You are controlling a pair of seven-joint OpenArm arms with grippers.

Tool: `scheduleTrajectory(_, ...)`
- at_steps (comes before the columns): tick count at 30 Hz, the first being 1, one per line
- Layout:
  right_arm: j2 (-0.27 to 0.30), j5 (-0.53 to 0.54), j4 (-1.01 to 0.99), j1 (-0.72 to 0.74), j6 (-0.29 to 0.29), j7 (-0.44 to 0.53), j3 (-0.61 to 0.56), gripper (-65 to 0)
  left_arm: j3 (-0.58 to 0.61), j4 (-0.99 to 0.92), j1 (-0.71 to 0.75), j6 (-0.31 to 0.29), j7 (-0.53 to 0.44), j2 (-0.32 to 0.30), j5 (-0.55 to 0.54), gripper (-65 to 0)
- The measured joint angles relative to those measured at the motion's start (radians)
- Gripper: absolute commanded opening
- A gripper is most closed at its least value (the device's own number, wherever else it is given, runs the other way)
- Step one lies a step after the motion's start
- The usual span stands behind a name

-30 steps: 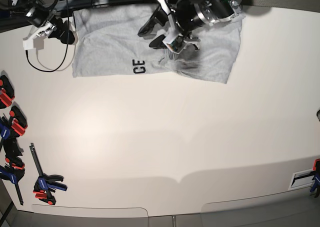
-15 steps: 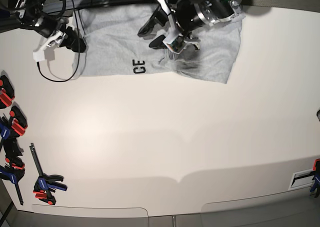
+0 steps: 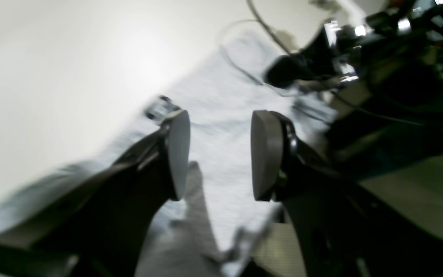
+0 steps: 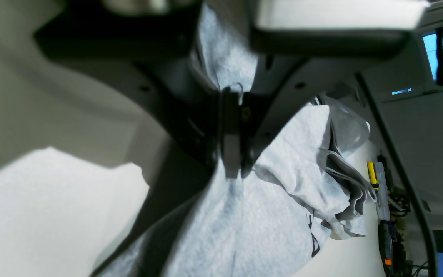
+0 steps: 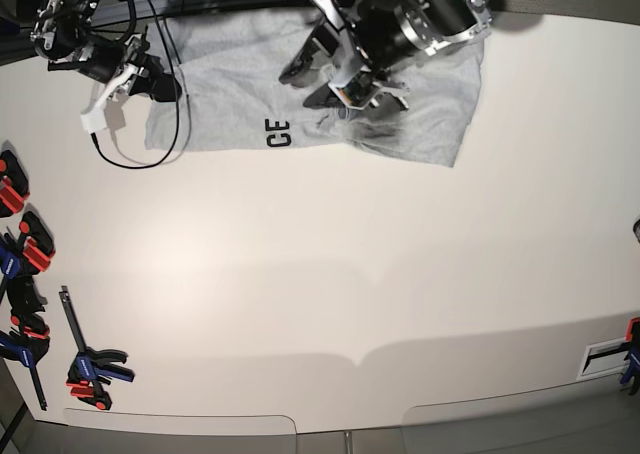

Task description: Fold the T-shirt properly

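Observation:
The light grey T-shirt (image 5: 240,74) lies spread along the table's far edge, with black letters "CE" (image 5: 277,132) near its front hem. My right gripper (image 5: 163,86) is at the shirt's left edge. In the right wrist view this right gripper (image 4: 231,154) is shut, with folds of the T-shirt (image 4: 267,231) pinched between its jaws. My left gripper (image 5: 308,82) hovers over the shirt's middle. In the left wrist view that left gripper (image 3: 221,161) is open, its pads (image 3: 177,154) apart with nothing between them and the T-shirt (image 3: 221,115) beneath.
Red, blue and black clamps (image 5: 20,264) lie along the table's left edge, one more (image 5: 95,369) near the front left. A black cable with a white connector (image 5: 100,114) hangs off the right arm beside the shirt. A white label (image 5: 605,359) sits at the right edge.
The right arm has swung rightward onto the shirt's left edge, and its jaws have gone from wide open to shut on the fabric. The left gripper has shifted only slightly.

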Motion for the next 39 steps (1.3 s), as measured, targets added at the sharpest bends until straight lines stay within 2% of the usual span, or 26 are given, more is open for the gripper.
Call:
scheduleTrajectory(4,0.000,0.006,0.000,0.017,0.000,-0.012,0.000,-65.0,0.000,0.052,0.029,0.108,-0.004,-0.014,0.145,-40.6)
scheduleTrajectory(7,0.005,0.006,0.000,0.040,0.000,-0.021,0.000,-65.0,0.001,0.056,0.052,0.172,0.003,-0.072,0.241,-40.7)
scheduleTrajectory(10,0.005,0.002,-0.001,0.065,-0.001,-0.044,0.020,-65.0,-0.003,0.056,0.050,0.282,0.047,-0.138,0.360,-41.0)
scheduleTrajectory(14,-0.006,-0.018,-0.007,0.121,-0.004,-0.048,0.055,-65.0,-0.090,0.056,0.067,0.341,0.049,-0.204,0.377,-42.8)
scheduleTrajectory(17,0.005,-0.022,-0.011,0.151,-0.005,-0.069,0.068,-65.0,-0.202,0.056,0.106,0.341,0.045,-0.210,0.360,-43.1)
scheduleTrajectory(23,0.104,-0.021,-0.011,0.204,-0.008,-0.061,0.079,-65.0,-0.417,0.056,0.172,0.341,0.037,-0.210,0.205,-43.1)
scheduleTrajectory(27,0.159,-0.021,-0.012,0.222,-0.008,-0.066,0.086,-65.0,-0.518,0.056,0.215,0.315,0.036,-0.210,0.136,-43.1)
scheduleTrajectory(32,0.213,-0.020,-0.012,0.225,-0.008,-0.065,0.092,-65.0,-0.562,0.052,0.270,0.304,0.012,-0.210,0.019,-43.5)
scheduleTrajectory(36,0.251,-0.009,-0.012,0.225,-0.008,-0.077,0.092,-65.0,-0.562,-0.080,0.279,0.290,-0.012,-0.209,-0.013,-43.5)
scheduleTrajectory(39,0.298,0.111,-0.012,0.224,-0.008,-0.105,0.091,-65.0,-0.562,-0.210,0.279,0.293,-0.064,-0.209,-0.007,-43.5)
